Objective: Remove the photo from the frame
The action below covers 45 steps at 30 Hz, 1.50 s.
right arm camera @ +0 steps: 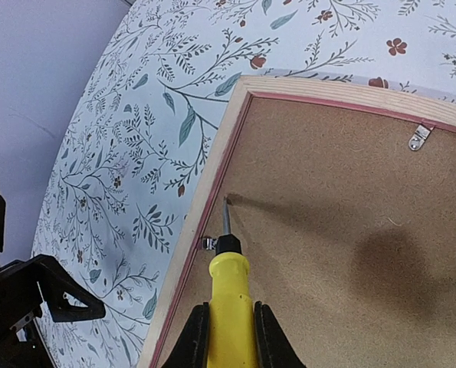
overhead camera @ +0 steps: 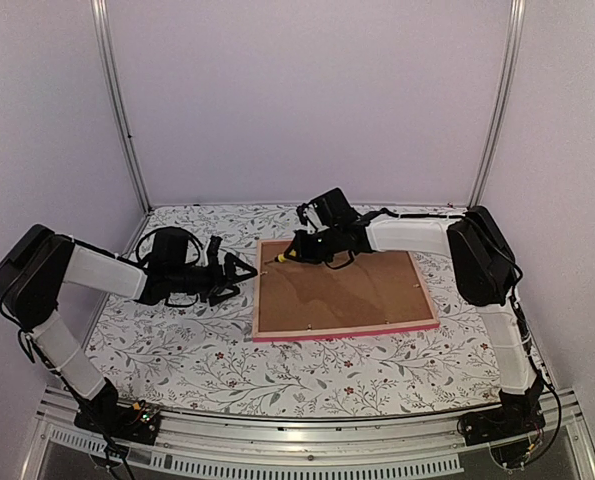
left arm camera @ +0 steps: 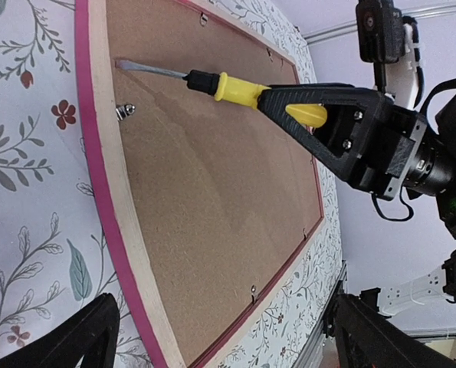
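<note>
Rectangular pink-edged wooden frame (overhead camera: 347, 331), fibrous backing (overhead camera: 342, 292)

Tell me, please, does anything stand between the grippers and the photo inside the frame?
Yes. The frame lies face down, and its brown backing board covers the photo, which cannot be seen. Small metal tabs along the rim sit over the board. The right gripper holds a screwdriver tipped at the board's edge.

R jaws grip screwdriver (left arm camera: 239, 90); tip at backing board (left arm camera: 212, 215) edge, by frame (left arm camera: 123, 192).
</note>
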Tool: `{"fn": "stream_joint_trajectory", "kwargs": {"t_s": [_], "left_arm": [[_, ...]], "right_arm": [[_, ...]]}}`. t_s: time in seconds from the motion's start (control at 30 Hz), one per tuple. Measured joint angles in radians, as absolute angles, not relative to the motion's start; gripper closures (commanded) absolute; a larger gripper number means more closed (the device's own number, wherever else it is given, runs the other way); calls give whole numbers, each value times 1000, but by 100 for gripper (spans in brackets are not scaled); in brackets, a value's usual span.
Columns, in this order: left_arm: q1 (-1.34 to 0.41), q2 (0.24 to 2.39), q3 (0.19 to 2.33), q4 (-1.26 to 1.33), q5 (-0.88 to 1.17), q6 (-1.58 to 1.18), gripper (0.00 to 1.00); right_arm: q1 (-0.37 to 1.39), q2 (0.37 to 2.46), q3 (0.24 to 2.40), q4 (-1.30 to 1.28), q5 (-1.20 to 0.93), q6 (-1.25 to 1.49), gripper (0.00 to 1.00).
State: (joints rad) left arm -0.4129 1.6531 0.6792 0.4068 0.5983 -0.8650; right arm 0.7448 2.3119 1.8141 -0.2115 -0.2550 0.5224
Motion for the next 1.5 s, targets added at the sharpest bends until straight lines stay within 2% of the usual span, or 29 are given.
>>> {"fn": "stream_joint_trajectory", "kwargs": {"t_s": [1.03, 1.5], "left_arm": [[-413, 1681, 683, 405, 598, -865, 1], [-416, 1680, 690, 397, 602, -853, 1]], "right_arm": [[774, 2221, 1680, -223, -310, 480, 100], [774, 2053, 1555, -350, -308, 451, 100]]}}
